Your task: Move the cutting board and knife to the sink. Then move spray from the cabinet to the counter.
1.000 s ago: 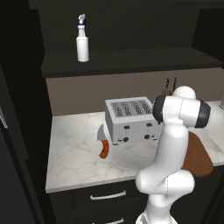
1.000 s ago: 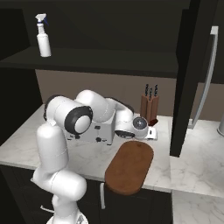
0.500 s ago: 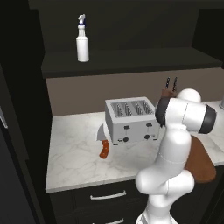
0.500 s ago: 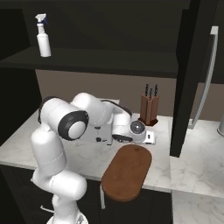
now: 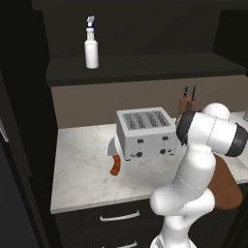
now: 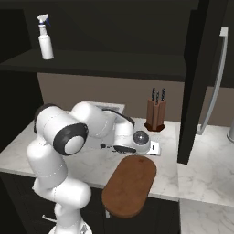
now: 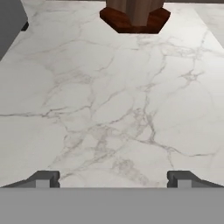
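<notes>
The reddish-brown cutting board (image 6: 130, 185) lies at the counter's (image 6: 194, 171) front, and its near end hangs out past the edge; my arm hides most of the cutting board (image 5: 226, 188) in the left base view. My gripper (image 6: 153, 147) hovers low just beyond the board's far end, open. In the hand view the gripper (image 7: 113, 179) has only bare marble between its fingertips (image 7: 43, 178). The knife (image 5: 115, 163) with the orange-red handle lies left of the toaster. The white spray (image 5: 91, 46) stands on the cabinet (image 5: 145, 65) shelf. The sink is out of view.
A silver toaster (image 5: 145, 133) stands mid-counter, and a wooden knife block (image 6: 156, 112) with black-handled knives stands by the back wall. A tall black panel with a silver bar handle (image 6: 215, 82) rises right of the gripper. Dark drawers (image 5: 118, 218) run below the counter.
The cutting board has slid toward the counter's front edge and overhangs it more. My arm's elbow has swung right and the hand has drawn back toward the front edge. The jaws stay wide.
</notes>
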